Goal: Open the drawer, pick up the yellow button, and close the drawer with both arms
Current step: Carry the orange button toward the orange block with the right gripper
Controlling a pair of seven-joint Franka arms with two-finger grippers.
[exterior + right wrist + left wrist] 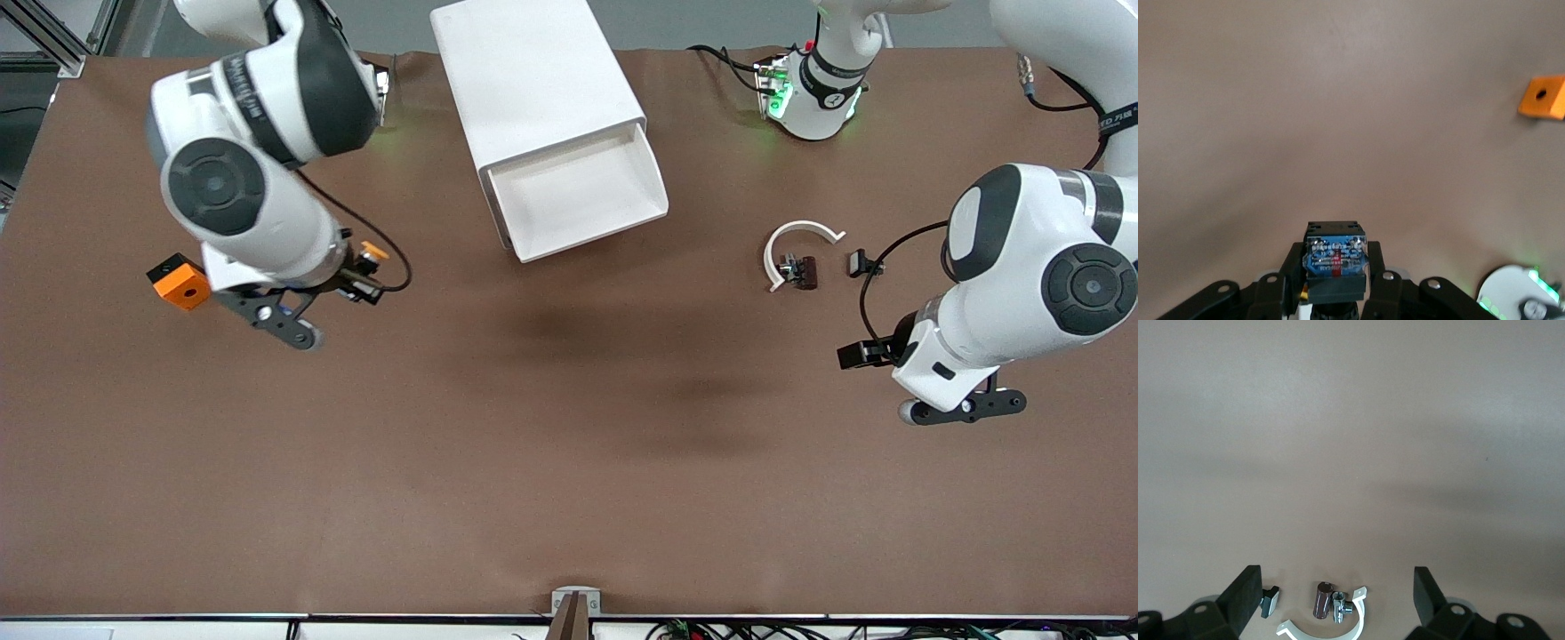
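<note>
Brown matting covers the table [569, 462] under both my arms. My right end effector [1335, 283] hangs above it toward the right arm's end, clamped on the button [1335, 261], whose bluish base faces the wrist camera and whose orange cap shows in the front view. Just beside it lies an orange block [180, 282]. My left end effector [1331, 603] hangs spread wide and empty at the left arm's end, above a white curved clip [794, 248], a small brown cylinder [1323, 599] and a black part [858, 263]. Between the arms, the drawer [578, 191] stands pulled out of its white cabinet [532, 76].
</note>
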